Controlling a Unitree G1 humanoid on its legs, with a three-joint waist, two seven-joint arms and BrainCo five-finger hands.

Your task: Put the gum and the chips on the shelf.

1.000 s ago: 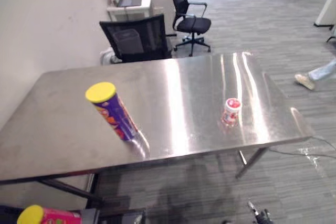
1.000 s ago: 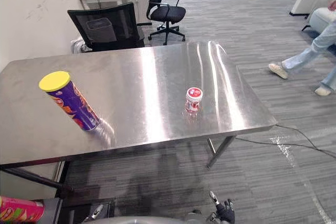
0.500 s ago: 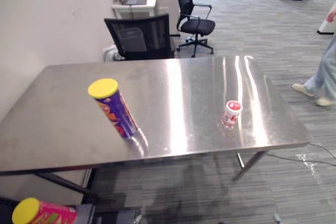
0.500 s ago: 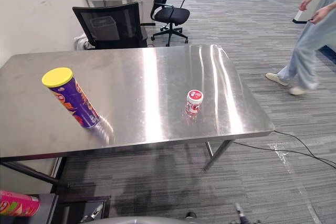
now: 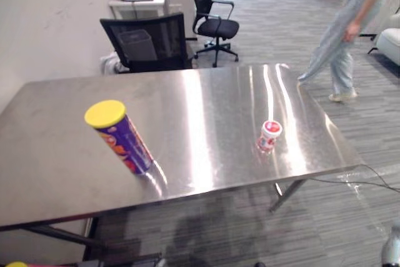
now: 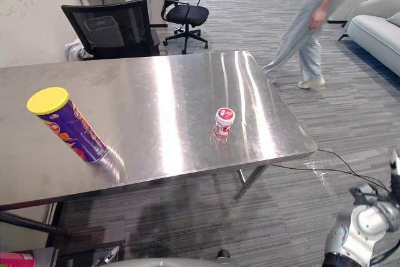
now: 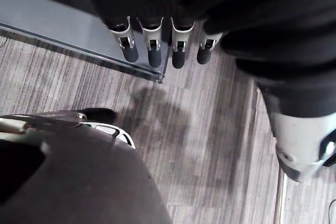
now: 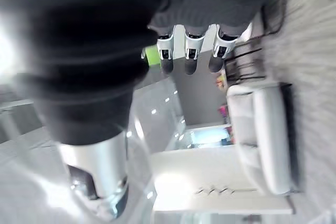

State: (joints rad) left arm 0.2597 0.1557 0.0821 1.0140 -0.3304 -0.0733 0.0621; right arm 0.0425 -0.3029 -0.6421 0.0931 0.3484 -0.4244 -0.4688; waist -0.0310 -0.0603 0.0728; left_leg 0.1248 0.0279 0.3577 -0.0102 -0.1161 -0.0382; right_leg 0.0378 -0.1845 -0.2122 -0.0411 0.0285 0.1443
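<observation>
Steel table (image 5: 206, 104) holds both targets. My left hand (image 7: 153, 51), right hand (image 8: 190, 51): fingers straight, empty. Reach small white red-lidded gum tub (image 5: 269, 137) squarely, right side; tall purple yellow-lidded chips can (image 5: 122, 139), left, likely tippy.

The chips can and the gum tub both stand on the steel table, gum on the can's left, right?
No: the gum tub stands to the chips can's right, as the right eye view shows. Both stand on the steel table.

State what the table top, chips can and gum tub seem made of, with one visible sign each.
Table top: brushed metal, likely stainless steel; streaky reflections.
Chips can: probably cardboard; printed purple wall, yellow plastic-looking lid.
Gum tub: likely glossy plastic; too small to be sure.
</observation>
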